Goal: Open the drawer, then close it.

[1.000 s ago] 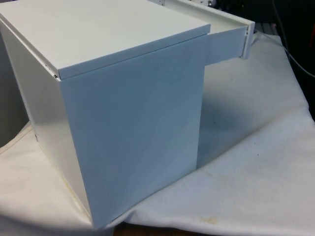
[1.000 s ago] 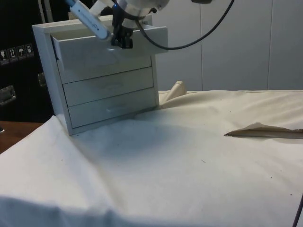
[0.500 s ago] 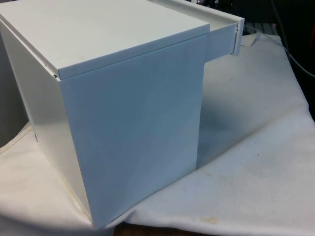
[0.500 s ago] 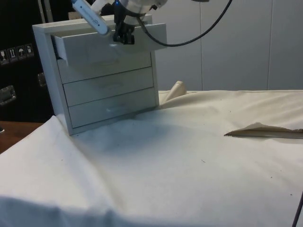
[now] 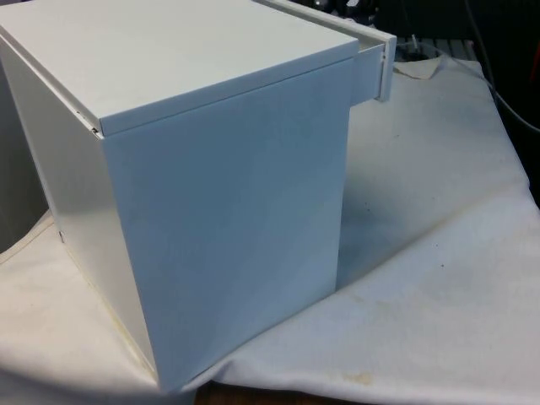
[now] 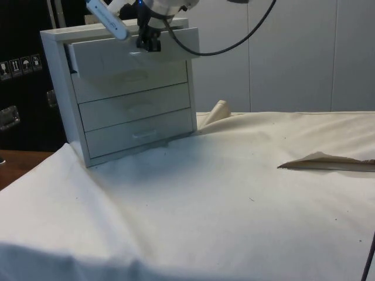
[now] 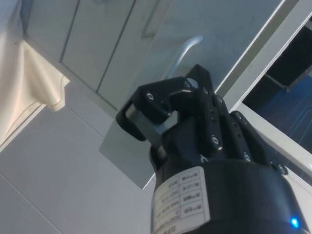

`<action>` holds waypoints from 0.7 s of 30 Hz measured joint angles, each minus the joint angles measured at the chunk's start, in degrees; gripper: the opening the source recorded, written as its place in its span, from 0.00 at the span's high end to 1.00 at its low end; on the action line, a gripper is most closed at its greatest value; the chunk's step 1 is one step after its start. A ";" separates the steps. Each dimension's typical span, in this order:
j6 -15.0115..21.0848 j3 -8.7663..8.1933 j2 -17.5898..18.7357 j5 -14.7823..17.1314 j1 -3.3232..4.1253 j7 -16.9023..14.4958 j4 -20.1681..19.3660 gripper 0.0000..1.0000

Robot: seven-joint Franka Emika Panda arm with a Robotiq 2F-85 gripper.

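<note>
A white chest of four drawers (image 6: 58, 88) stands on the cloth, showing its flat side (image 5: 219, 211) in the front view. Its top drawer (image 6: 117, 58) sticks out a short way, and the drawer's front edge (image 5: 384, 67) juts past the chest towards the front view's right. My black gripper (image 6: 147, 42) is shut and rests against the upper part of that drawer front. In the wrist view the gripper (image 7: 170, 92) lies close to the drawer's curved handle (image 7: 187, 46). The three lower drawers (image 6: 135, 108) are closed.
A raised fold of cloth (image 6: 325, 161) lies far out on the table in the side view. A small cloth peak (image 6: 218, 110) rises just beside the chest. A black cable (image 6: 234, 44) hangs from the arm above.
The top drawer has slid steadily back into the chest. My gripper has travelled with the drawer front towards the chest.
</note>
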 measured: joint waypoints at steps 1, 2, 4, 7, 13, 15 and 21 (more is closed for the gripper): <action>0.46 -0.34 0.46 0.00 0.00 0.00 0.40 1.00; 0.80 -0.69 0.86 0.00 -0.06 0.00 0.74 1.00; 1.60 -1.32 1.78 0.00 -0.06 0.00 1.49 1.00; 2.86 -2.41 3.55 0.00 -0.11 0.00 2.92 1.00; 4.07 -3.50 6.36 0.11 -0.17 0.46 5.21 1.00; 4.35 -3.84 7.16 0.17 -0.23 0.57 5.90 1.00; 5.21 -4.76 9.05 0.29 -0.29 0.80 7.51 1.00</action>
